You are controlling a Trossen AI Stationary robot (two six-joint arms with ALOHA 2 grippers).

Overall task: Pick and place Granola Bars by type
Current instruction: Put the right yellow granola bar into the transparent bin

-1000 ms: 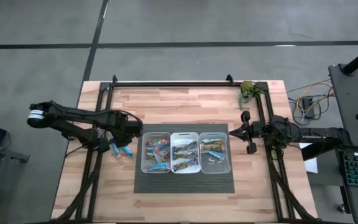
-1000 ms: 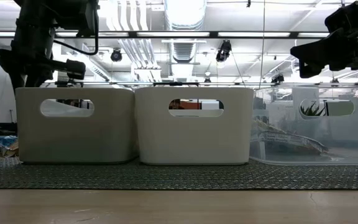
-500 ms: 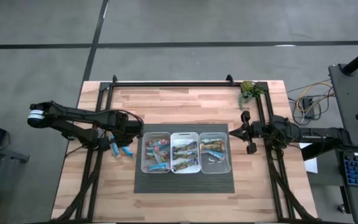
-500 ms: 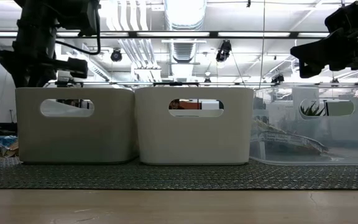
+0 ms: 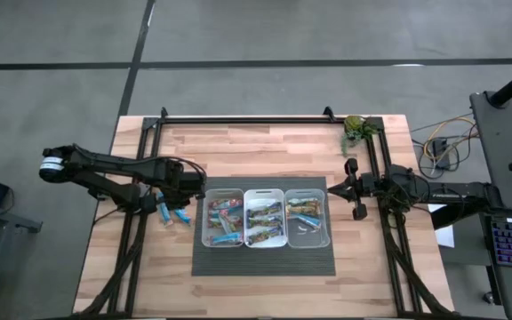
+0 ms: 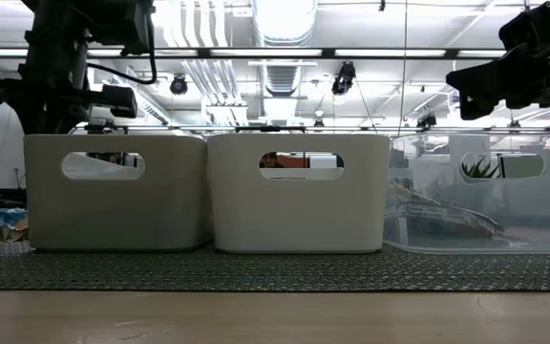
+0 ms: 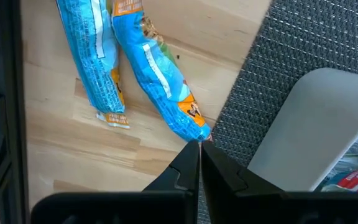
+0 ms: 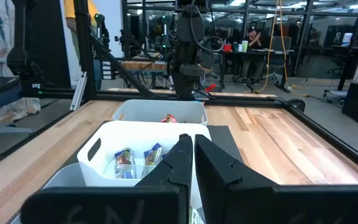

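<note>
Most foil-wrapped granola bars (image 5: 244, 220) already lie sorted in three plastic bins (image 5: 266, 218); two blue ones (image 7: 129, 68) remain on the desk just ahead of the left tool (image 7: 199, 148), fingers together, empty.

Three bins (image 5: 267, 218) (side by side), two loose blue bars (image 7: 148, 68), one plant (image 5: 356, 130).

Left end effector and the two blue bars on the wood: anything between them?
Nothing. In the left wrist view the shut left end effector sits right at the nearer blue bar's end; the other bar lies beside it.
</note>
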